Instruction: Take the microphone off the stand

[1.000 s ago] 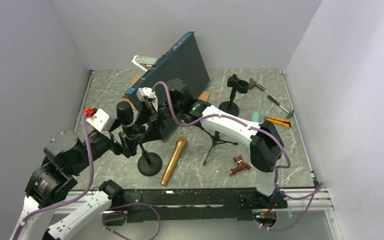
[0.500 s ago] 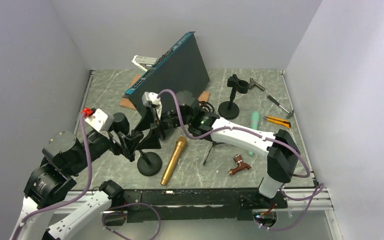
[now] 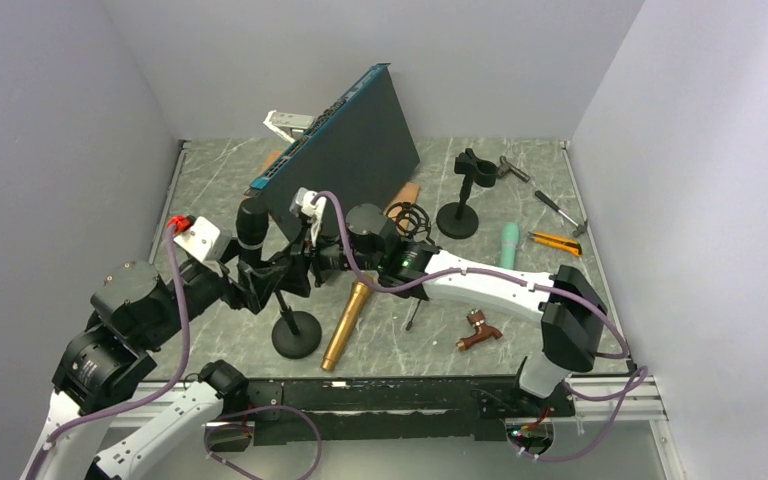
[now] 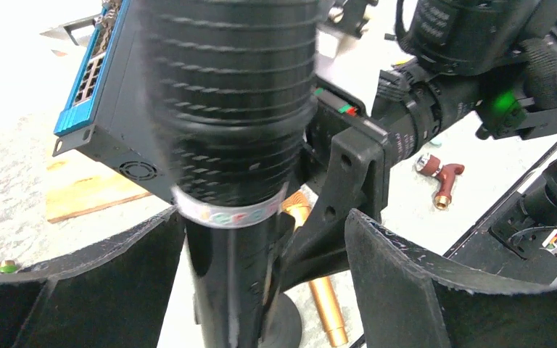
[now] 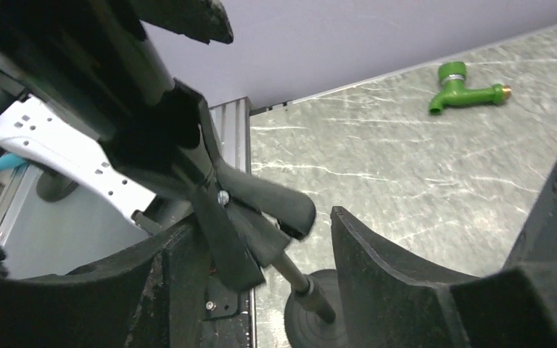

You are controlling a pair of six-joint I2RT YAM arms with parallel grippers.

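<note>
Black mic is seated upright in the stand, left of centre in the top view. Left arm is bent up from lower left. Left gripper is set astride the mic body, jaws apart, a gap seen on one side, nothing clamped. Right arm is stretched from lower right across the middle. Right gripper is spread around the clip under the mic, one finger close against it, the other clear.
</note>
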